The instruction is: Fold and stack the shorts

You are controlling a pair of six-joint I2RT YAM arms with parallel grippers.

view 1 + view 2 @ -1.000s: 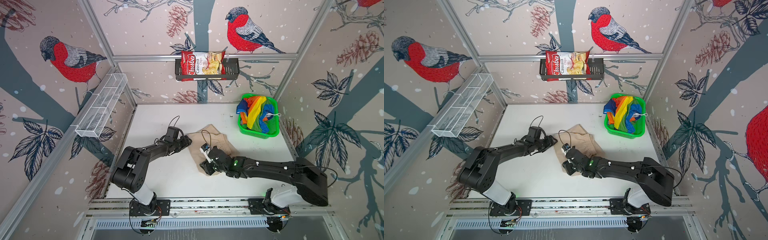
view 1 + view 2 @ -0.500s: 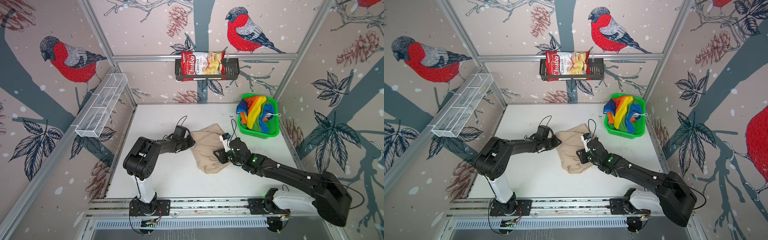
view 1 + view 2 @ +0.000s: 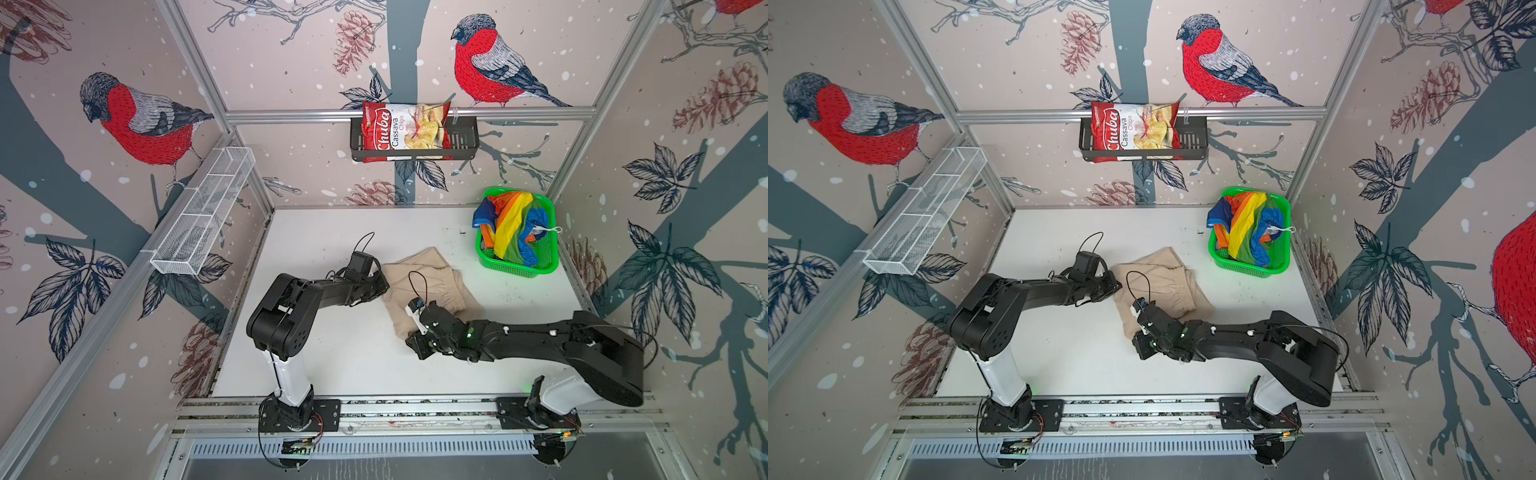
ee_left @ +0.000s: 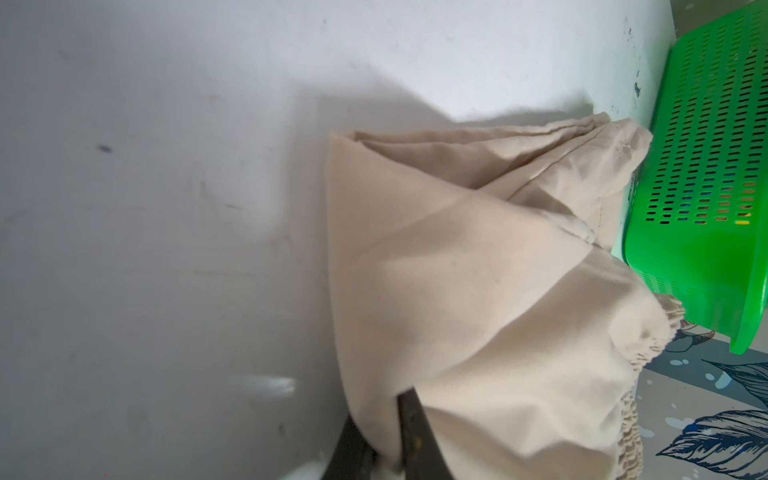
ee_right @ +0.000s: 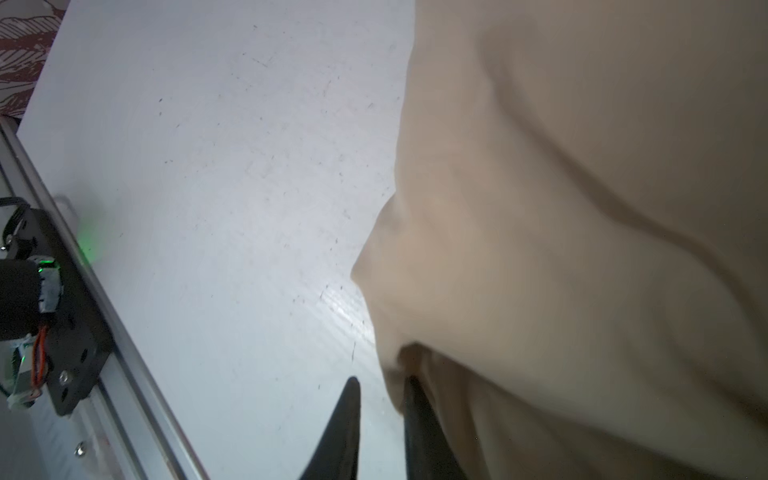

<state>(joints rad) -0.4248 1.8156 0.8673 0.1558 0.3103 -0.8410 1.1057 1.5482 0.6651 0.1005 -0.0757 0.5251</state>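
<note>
We see bullfinch wallpaper walls (image 3: 291, 62), aluminium rails (image 3: 519, 111), a scuffed white tabletop (image 3: 332, 232) — evenly lit, a wire shelf (image 3: 203, 212), a black rack (image 3: 463, 141).

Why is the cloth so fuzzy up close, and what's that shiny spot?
Right wrist view: the beige shorts sit close to the lens and look soft; the shiny streak is light glaring off the table. Left wrist view: the shorts throw a grey shadow on the table.
</note>
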